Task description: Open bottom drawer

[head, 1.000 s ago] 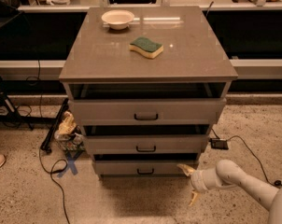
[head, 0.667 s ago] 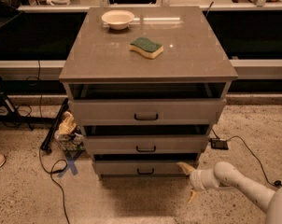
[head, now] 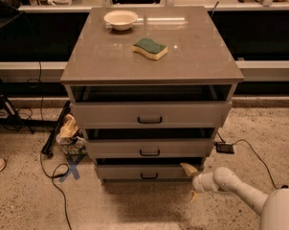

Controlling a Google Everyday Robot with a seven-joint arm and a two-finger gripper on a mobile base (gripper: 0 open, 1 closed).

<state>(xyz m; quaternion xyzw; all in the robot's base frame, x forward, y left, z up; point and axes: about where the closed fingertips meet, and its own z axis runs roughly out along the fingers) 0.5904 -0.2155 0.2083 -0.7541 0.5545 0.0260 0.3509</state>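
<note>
Claw (head: 190,181), spread wide, beside bottom drawer (head: 143,173), lowest of three

White bowl (head: 120,19), green-yellow sponge (head: 150,48), floor clutter (head: 70,135)

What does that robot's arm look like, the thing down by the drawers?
The arm is smooth, rounded and off-white, built of tube-like segments with a bulbous joint. Its gripper, low by the right end of the bottom drawer, has two tapered yellowish-tan fingers. No cables or markings show on it.
</note>
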